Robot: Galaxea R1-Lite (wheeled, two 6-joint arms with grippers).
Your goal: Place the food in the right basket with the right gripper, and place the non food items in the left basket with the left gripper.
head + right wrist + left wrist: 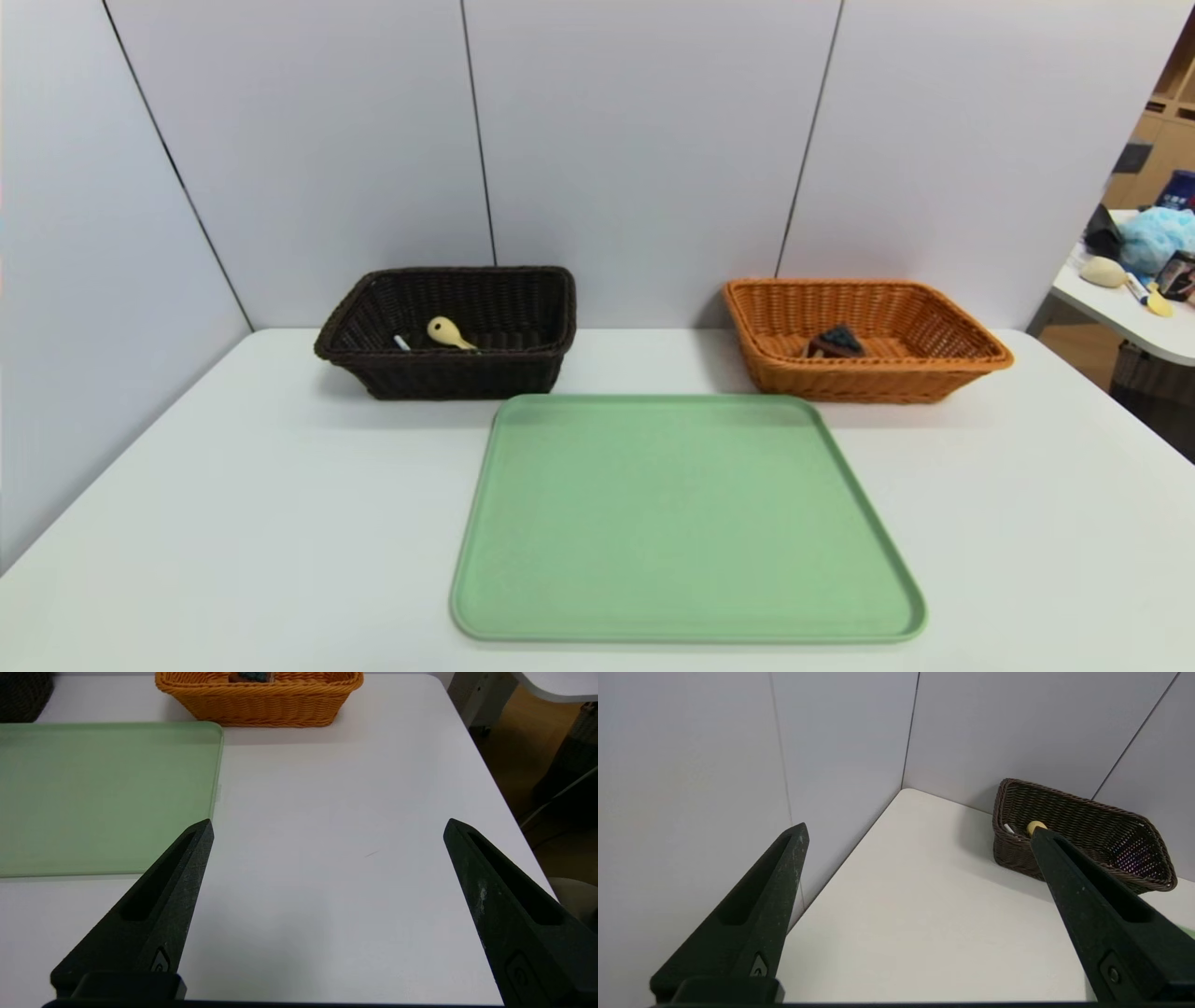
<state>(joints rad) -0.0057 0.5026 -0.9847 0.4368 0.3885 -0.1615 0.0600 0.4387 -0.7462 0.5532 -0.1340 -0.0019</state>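
The white table (233, 523) carried 2 woven baskets against the grey wall panels (644, 140), and between them, nearer the robot, lay a pale green tray (681, 523) with nothing on it; the dark brown basket (523, 369) sat at the back left, the orange basket (943, 373) at the back right, well apart from each other. In the dark brown basket the yellow spatula (448, 332) lay on the floor of the weave, only its rounded yellow head showing clearly; just beside it, toward the robot's left, a short white stretch of the pen (401, 343) peeked out; whether the 2 touched could not be told. In the orange basket sat the cake slice (836, 343), dark blueberries on top, close to the near wall.

Neither arm showed in the head view. In the left wrist view the left gripper (920, 828) hung over the table's left front part, its 2 black fingers (775, 882) spread wide with nothing between them, the dark brown basket ahead and off to one side. In the right wrist view the right gripper (327, 823) hovered over bare table just beside the tray's right edge, spread equally wide and gripping nothing, the orange basket farther ahead. A second white table (1134, 322) with assorted clutter stood off to the right.
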